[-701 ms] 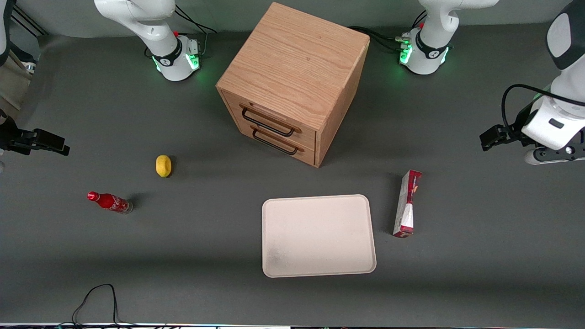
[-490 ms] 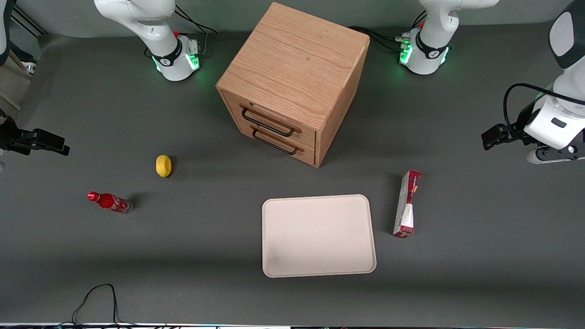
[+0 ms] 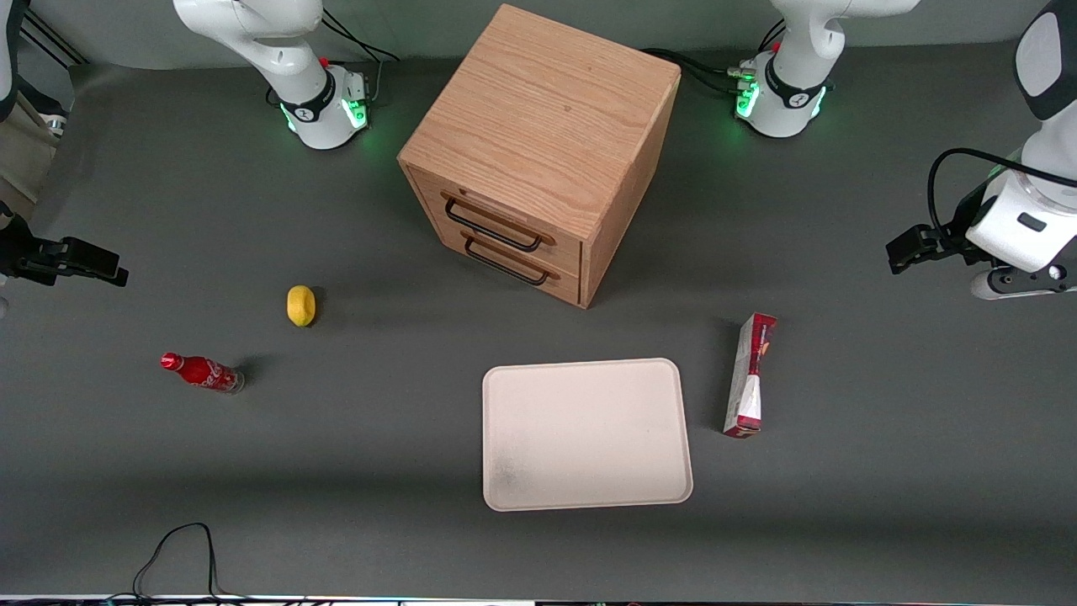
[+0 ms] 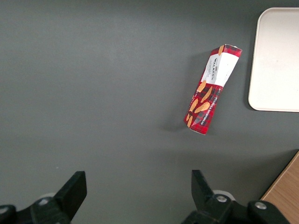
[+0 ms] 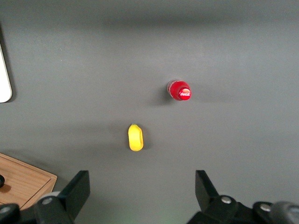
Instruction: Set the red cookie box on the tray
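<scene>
Front view: hand [image 3: 902, 252] probably open, unladen.

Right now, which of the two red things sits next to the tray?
The red cookie box, long and flat, lies beside the tray; the red soda bottle doesn't. The gripper hovers open.

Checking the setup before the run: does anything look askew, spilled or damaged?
Nothing stands out. The red cookie box lies intact on the table beside the tray, not touching it. The tool hangs open above bare table, apart from the box.
</scene>
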`<state>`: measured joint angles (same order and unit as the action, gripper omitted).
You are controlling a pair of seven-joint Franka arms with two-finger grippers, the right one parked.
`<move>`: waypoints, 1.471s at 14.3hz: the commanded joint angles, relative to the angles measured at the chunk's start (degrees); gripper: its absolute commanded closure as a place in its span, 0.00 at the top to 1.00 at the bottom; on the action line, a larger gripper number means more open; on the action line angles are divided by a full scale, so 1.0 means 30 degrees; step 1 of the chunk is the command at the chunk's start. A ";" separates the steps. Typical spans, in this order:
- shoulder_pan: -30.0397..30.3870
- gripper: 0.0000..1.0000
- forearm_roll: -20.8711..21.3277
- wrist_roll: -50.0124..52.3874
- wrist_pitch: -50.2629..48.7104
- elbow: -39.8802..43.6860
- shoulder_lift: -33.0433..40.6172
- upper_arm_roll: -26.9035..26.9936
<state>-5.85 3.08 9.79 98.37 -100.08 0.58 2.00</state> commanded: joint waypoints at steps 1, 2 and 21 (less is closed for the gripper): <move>-0.0364 1.00 -0.0002 0.0136 -0.0621 0.0634 -0.0339 0.0270; -0.0335 1.00 -0.0002 0.0048 -0.0621 0.0692 -0.0369 0.0270; -0.0481 1.00 -0.0119 0.5028 -0.5924 1.0390 -0.6317 -0.4856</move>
<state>-7.53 2.96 24.32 83.26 -73.97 -15.81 -12.56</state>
